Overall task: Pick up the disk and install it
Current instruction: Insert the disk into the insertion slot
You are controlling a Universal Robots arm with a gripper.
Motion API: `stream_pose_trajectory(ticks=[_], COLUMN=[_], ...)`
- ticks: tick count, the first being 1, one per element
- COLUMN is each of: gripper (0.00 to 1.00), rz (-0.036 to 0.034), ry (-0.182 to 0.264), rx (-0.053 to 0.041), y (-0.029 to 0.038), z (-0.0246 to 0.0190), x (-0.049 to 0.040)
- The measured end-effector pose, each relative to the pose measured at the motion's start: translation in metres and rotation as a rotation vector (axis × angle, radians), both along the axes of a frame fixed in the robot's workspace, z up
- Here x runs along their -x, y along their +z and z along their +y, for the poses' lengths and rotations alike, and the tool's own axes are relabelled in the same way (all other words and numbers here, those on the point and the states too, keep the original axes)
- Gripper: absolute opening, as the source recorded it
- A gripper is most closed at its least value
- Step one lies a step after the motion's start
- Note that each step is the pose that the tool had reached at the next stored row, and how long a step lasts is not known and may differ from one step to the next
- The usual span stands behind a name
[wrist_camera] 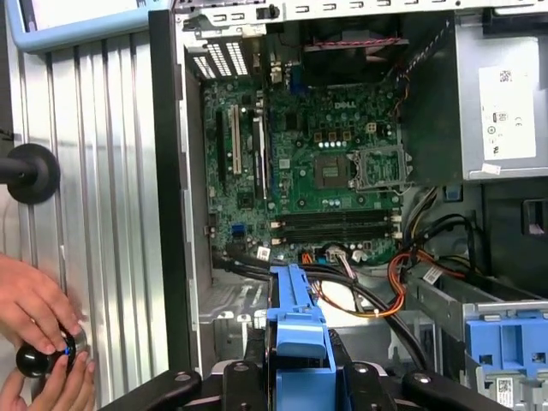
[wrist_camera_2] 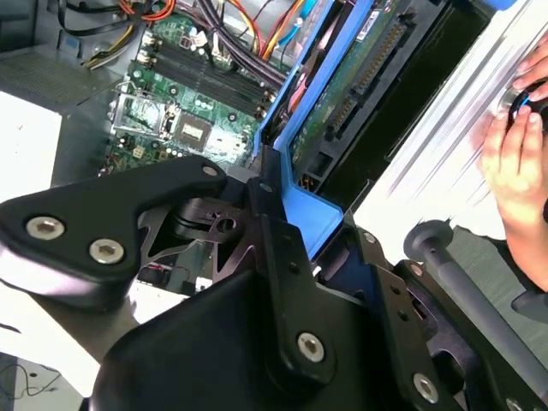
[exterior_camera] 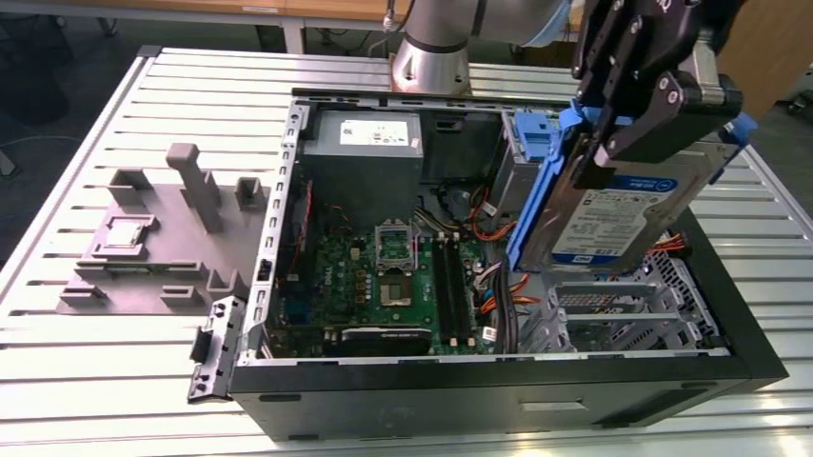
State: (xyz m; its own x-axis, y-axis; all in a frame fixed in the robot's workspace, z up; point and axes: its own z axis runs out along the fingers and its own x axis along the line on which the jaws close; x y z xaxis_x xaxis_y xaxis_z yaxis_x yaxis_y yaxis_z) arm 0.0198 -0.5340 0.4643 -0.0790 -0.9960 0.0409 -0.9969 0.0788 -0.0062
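Spreading under it all was the ribbed silver metal table (exterior_camera: 76, 381), and on it lay the big black open-sided computer case (exterior_camera: 508, 390), innards bared! Against the far wall sat the grey power-supply box (exterior_camera: 362, 152) with its white label, then the green motherboard (exterior_camera: 381, 276) across the floor, and at the exterior view's right the perforated bare-metal drive cage (exterior_camera: 610, 309). Over that cage hung the black two-fingered gripper (exterior_camera: 635, 133), clamped hard on the upper end of the flat rectangular silver disk (exterior_camera: 623, 214), white-and-blue label showing. The drive stood steeply tilted, almost on end, its lower end close above the cage; whether it touched, I could not tell. Its blue plastic bracket (wrist_camera: 295, 334) ran out from between the fingers in both wrist views. A bundle of orange and black cables (wrist_camera: 398, 274) lay near the drive's lower end. Out on the table, beside the case wall, a person's hand (wrist_camera: 34, 312) rested on a small round black knob (wrist_camera: 38, 361). By my reckoning the drive was lifted and the seating was not yet done. Doing this well called for a firm clamp, bracket edges squared to the cage walls, the tilt taken out gently, and those cables kept from being pinched under the drive.
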Motion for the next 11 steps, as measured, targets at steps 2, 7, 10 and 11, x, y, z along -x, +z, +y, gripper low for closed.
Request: stream_pose_trajectory(ticks=[2, 7, 10, 11], gripper=[0.37, 0.37, 0.37, 0.37], rz=[0.0001, 0.0, 0.0, 0.0], ry=[0.0, 0.0, 0.0, 0.0], rx=[0.0004, 0.0031, 0.004, 0.004], y=[-0.0004, -0.0025, -0.0041, -0.0048], z=[-0.0013, -0.0062, -0.0089, -0.0096], x=[-0.0022, -0.0074, -0.0147, -0.0172])
